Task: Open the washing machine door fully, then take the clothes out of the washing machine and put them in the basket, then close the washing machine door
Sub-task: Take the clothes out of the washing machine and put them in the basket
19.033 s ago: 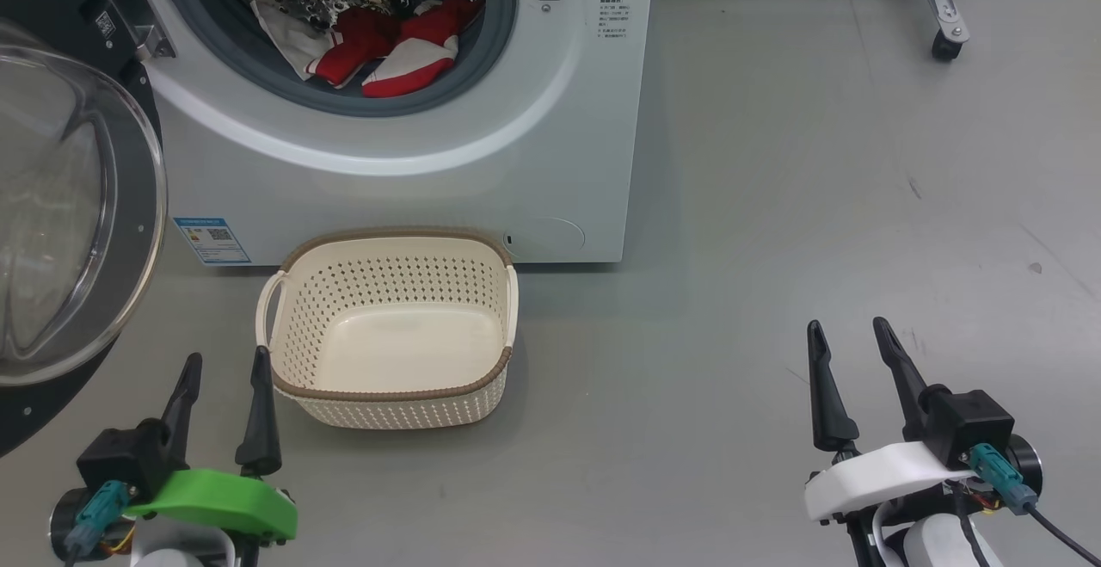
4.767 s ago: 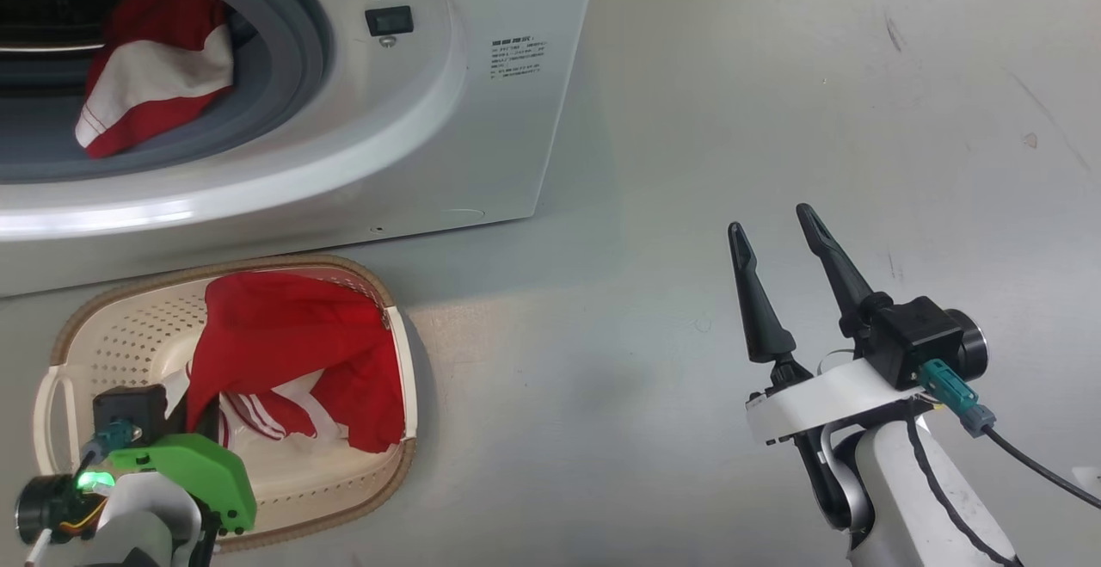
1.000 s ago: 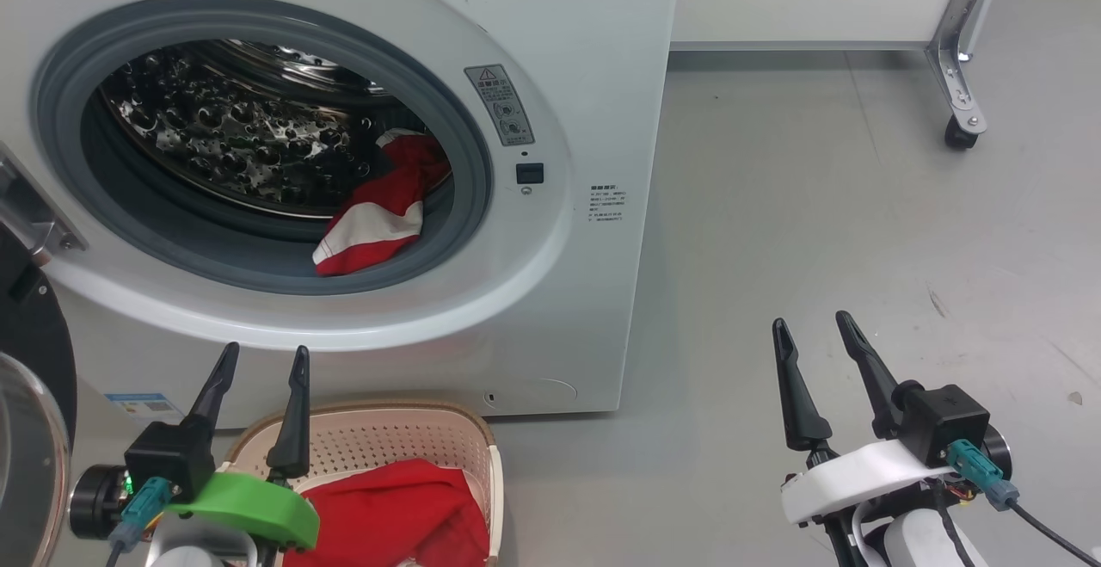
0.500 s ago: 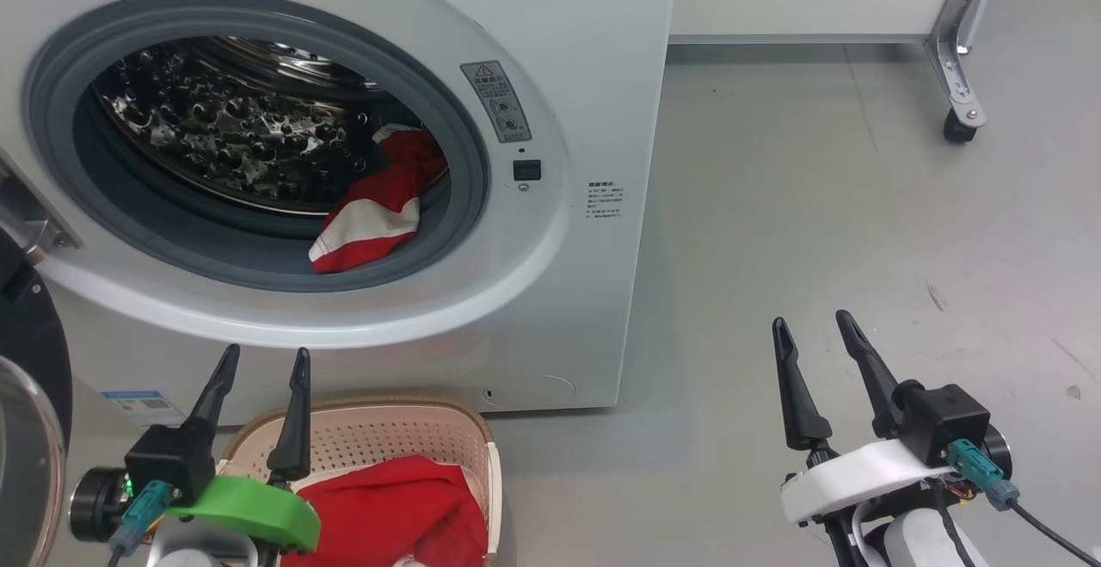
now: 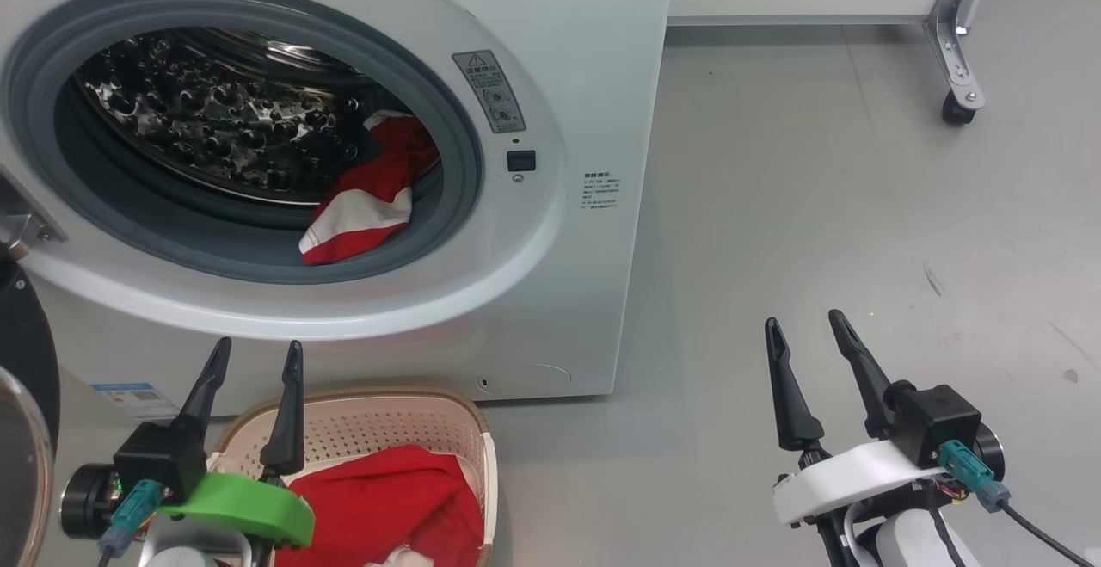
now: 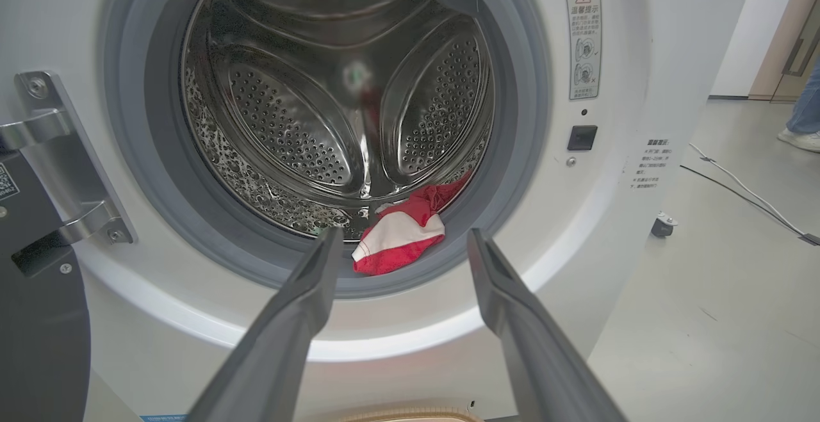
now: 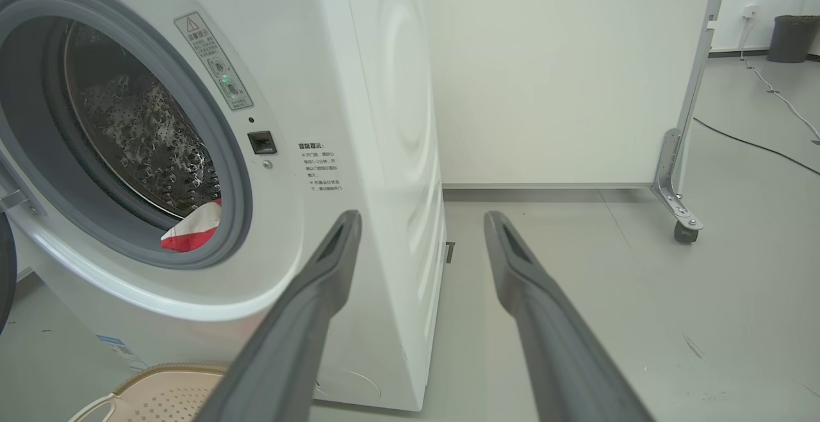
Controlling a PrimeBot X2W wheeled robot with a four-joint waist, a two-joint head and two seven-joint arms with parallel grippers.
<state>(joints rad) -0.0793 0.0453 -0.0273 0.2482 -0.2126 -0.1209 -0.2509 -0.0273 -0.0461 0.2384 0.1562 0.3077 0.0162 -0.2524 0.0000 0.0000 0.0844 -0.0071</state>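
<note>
The white washing machine [image 5: 585, 51] stands with its drum open. The washing machine door [image 5: 21, 429] is swung out at the far left. A red and white piece of the clothes [image 5: 365, 206] lies at the drum's lower right, by the grey seal. More red cloth [image 5: 387, 502] lies in the cream basket [image 5: 413, 416] on the floor below the opening. My left gripper [image 5: 261, 345] is open and empty above the basket's left side, pointing at the drum cloth [image 6: 397, 246]. My right gripper [image 5: 804, 319] is open and empty over bare floor, right of the machine.
A white panel on a metal frame with a caster [image 5: 955, 107] stands behind the machine at the right. The door's metal hinge [image 6: 57, 153] juts out left of the drum. A person's shoe [image 6: 797, 137] and a floor cable [image 6: 743, 185] lie far right.
The whole head picture has drifted a little up and left, so the camera moved. Both grippers stay open in the same places, and the clothes have not moved.
</note>
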